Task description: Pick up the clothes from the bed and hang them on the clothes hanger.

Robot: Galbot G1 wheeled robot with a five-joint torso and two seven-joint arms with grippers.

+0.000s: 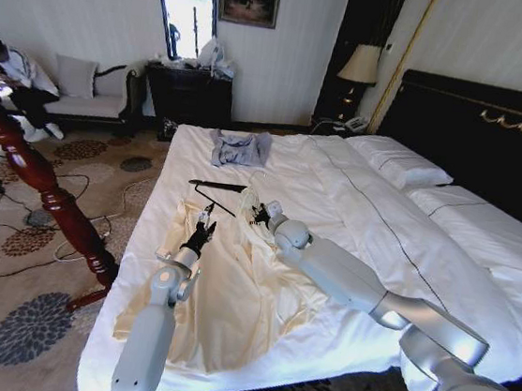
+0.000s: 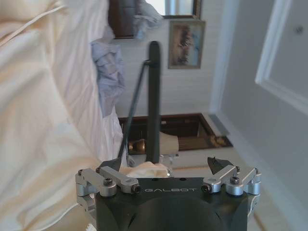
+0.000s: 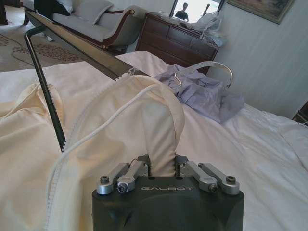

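The cream clothes (image 1: 231,296) lie spread on the near left part of the white bed (image 1: 380,228). The black clothes hanger (image 1: 215,186) rests at the garment's collar end. My left gripper (image 1: 204,231) hovers over the garment near the hanger and is open (image 2: 163,166), with the hanger's bar (image 2: 154,96) running away between its fingers. My right gripper (image 1: 259,216) is shut (image 3: 162,163) on a raised fold of the clothes (image 3: 159,120) at the collar. One hanger arm (image 3: 72,41) reaches into that collar, and its silver hook (image 3: 226,72) shows beyond.
A small grey-blue garment (image 1: 240,148) lies farther up the bed. A dark red turned wooden post (image 1: 37,170) leans over the patterned carpet left of the bed. Pillows (image 1: 406,165) and a black headboard (image 1: 494,137) are at the right, a dark dresser (image 1: 190,93) stands behind.
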